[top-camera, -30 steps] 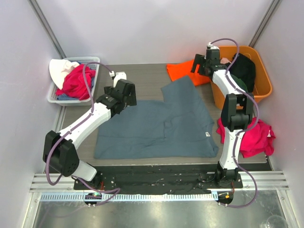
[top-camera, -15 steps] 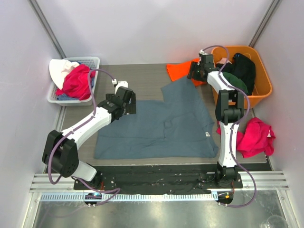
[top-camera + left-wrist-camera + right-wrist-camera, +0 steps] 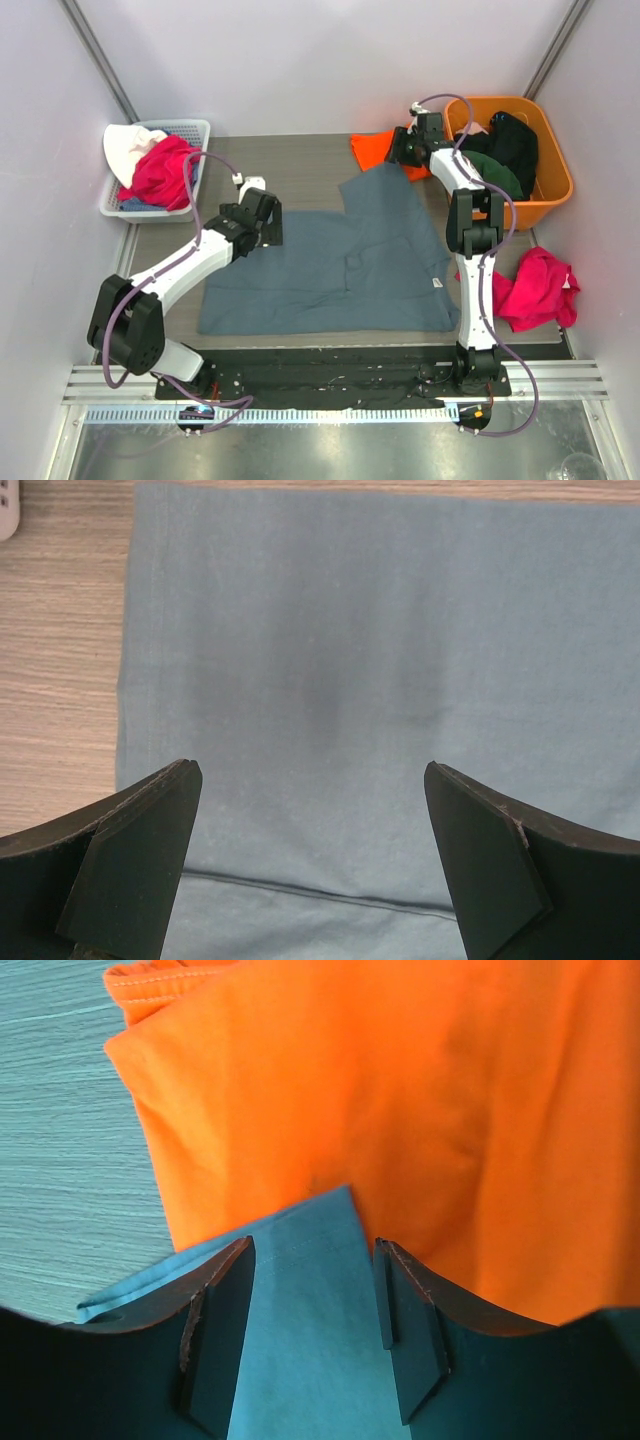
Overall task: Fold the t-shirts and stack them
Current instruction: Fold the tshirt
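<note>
Slate blue-grey t-shirt (image 3: 330, 265), one, is lying flat mid-table, its long axis running 9 to 3 o'clock and a flap pointing toward 1 o'clock. One orange t-shirt (image 3: 375, 150) is lying there, under the flap's tip. Of two grippers, the left gripper (image 3: 310, 810) is hovering over the 9 o'clock edge with fingers wide apart. The right gripper (image 3: 313, 1290) is straddling the tip, fingers part-way apart, grip unclear.

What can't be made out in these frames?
- Right wrist view: whether the right gripper pinches the blue-grey t-shirt corner; its fingers hide the contact.
- Top view: right part of the orange t-shirt, behind the right arm.
- Top view: dark clothes in the orange tub, too small to identify.
</note>
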Robot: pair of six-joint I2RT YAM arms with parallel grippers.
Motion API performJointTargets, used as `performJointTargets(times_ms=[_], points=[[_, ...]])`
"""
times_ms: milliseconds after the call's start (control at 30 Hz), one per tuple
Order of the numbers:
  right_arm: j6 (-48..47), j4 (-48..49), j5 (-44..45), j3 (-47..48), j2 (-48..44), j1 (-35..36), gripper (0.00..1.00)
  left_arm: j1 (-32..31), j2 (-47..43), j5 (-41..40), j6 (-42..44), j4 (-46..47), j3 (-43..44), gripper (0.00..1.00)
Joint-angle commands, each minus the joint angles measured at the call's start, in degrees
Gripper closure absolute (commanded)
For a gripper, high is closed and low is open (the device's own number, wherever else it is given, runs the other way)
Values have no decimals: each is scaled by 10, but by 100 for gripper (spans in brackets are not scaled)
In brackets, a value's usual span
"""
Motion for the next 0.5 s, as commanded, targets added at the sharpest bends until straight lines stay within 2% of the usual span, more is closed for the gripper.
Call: performJointTargets(times_ms=[0, 367, 467], points=[[5, 12, -19, 38, 9, 5, 42, 9, -28, 1, -7, 26, -7, 0], [2, 10, -18, 60, 39, 5, 42, 28, -27, 13, -7, 35, -22, 0], [2, 10, -19, 65, 45, 5, 45, 32, -28, 15, -8, 37, -24, 0]])
